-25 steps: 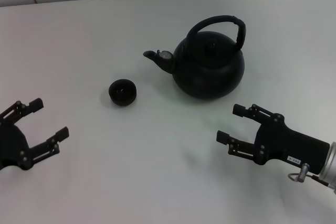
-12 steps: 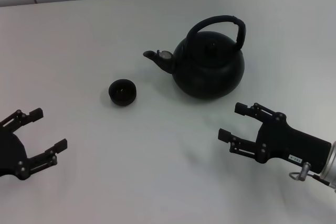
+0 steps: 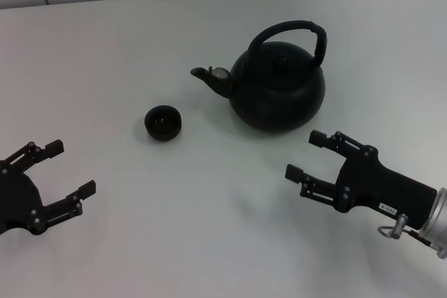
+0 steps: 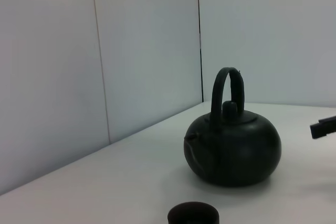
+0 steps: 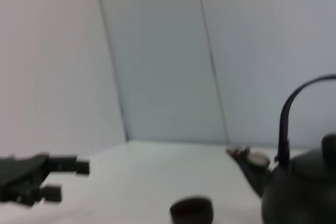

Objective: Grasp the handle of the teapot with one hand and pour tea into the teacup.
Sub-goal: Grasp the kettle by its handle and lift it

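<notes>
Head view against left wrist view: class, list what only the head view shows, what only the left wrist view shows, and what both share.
Only the head view shows both grippers whole: the left gripper open at the near left, the right gripper open just short of the teapot, and the spout pointing toward the teacup. The left wrist view shows more of the wall panels behind the table. Both show the teapot, its arched handle, the teacup and the white table.

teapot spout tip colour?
Pale grey-silver tip on the black teapot spout; clearest in the head view.
</notes>
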